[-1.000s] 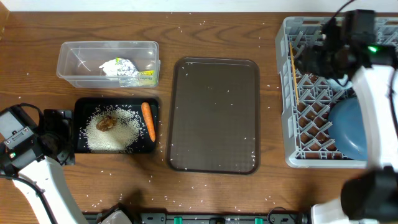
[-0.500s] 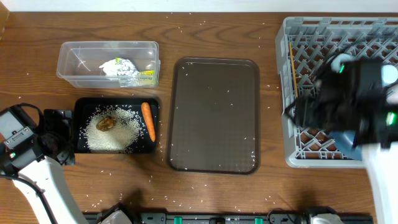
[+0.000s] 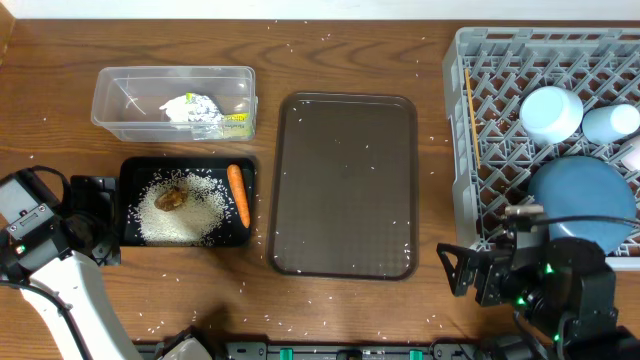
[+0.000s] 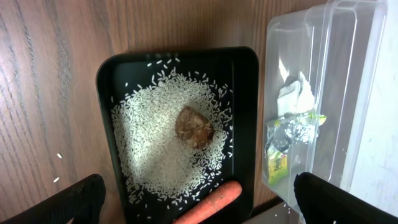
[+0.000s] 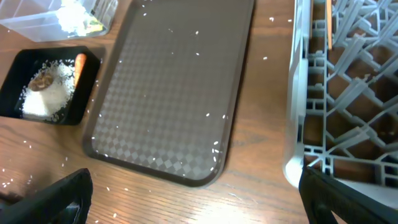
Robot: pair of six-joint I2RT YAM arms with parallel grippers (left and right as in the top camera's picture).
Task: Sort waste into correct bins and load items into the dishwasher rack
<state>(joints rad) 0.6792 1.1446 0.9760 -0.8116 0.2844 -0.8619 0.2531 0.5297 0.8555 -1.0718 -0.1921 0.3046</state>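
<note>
Left gripper spread, empty | right gripper spread, empty | carrot in black tray by right edge: judged stiff, light, slightly slick; pinch across mid-length.

The left gripper sits at the frame's lower left, its fingers spread wide. The right gripper hangs at the lower right, its fingers equally wide apart.
</note>
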